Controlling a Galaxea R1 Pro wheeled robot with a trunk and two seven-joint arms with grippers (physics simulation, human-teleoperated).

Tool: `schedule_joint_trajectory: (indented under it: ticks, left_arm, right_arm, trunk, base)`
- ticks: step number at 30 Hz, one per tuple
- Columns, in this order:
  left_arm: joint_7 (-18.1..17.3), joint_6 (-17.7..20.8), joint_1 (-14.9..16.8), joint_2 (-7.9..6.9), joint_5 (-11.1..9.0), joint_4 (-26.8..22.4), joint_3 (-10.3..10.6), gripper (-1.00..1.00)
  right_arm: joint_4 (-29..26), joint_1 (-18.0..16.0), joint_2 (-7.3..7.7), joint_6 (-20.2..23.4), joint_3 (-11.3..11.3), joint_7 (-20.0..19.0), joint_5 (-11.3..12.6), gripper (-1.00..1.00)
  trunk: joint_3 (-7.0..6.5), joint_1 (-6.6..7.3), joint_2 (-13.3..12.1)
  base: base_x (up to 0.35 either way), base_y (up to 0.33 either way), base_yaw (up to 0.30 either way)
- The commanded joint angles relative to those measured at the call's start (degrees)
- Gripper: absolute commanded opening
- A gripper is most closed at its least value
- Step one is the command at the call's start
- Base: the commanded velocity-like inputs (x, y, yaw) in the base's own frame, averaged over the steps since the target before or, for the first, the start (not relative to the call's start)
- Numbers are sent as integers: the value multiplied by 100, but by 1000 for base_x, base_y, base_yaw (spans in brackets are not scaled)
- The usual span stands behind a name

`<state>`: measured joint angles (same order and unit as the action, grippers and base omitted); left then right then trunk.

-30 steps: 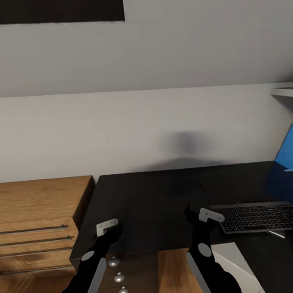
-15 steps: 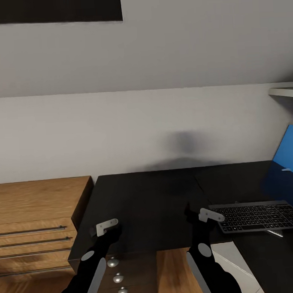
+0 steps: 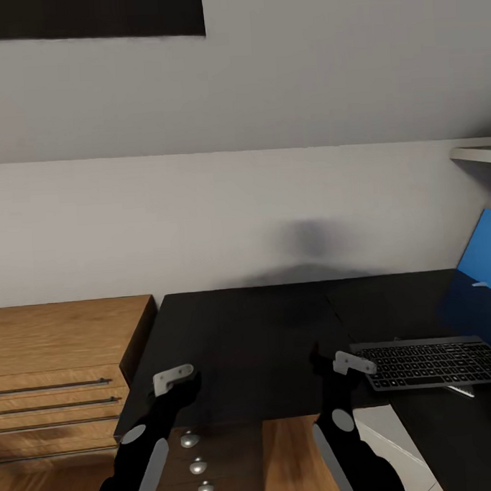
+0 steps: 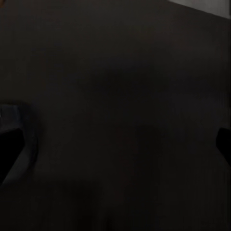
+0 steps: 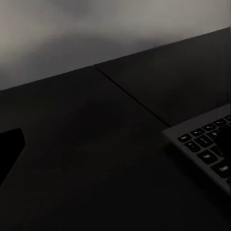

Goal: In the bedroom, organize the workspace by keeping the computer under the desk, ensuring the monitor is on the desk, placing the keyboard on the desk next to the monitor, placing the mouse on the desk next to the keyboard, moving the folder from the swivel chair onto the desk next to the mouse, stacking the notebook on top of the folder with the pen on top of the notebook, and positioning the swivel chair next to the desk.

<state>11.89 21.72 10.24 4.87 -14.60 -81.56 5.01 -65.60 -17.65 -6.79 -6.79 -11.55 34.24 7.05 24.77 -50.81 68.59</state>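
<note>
The black desk (image 3: 257, 331) stands against the white wall ahead of me. The black keyboard (image 3: 433, 362) lies on its right part, and its corner (image 5: 204, 147) shows in the right wrist view. From under the keyboard's front edge pokes a thin pale stick (image 3: 460, 390) that may be the pen. My left gripper (image 3: 177, 386) hovers open over the desk's front left edge, with only dark desk top (image 4: 115, 72) between its fingers. Just left of the keyboard, my right gripper (image 3: 331, 361) is open and holds nothing.
A light wooden drawer unit (image 3: 61, 370) stands left of the desk. A blue panel (image 3: 488, 254) leans at the right edge, under a white shelf (image 3: 478, 153). The desk's white pedestal (image 3: 389, 439) and a wooden front with silver knobs (image 3: 196, 464) lie below.
The view slid slightly, then settled. My left arm has shifted a little to the left. The right arm and the keyboard hold still.
</note>
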Motion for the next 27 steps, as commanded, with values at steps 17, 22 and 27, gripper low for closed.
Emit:
schedule_joint_trajectory:
  ticks: [17,22,27]
  left_arm:
    - [42,422,-278,23,-52,-444,26,100]
    - [42,413,-277,27,-47,-408,26,100]
    - [42,406,-277,31,-44,-397,26,100]
  right_arm:
    - [2146,-1354,773,1,675,14,522,100]
    - [2166,-1448,998,71,679,13,977,100]
    - [2206,-1540,1200,227,680,13,1320,100]
  trunk:
    - [6,0,4]
    - [6,0,4]
    - [6,0,4]
  base:
    - [54,-108,0]
    - [79,-140,0]
    - [166,-177,0]
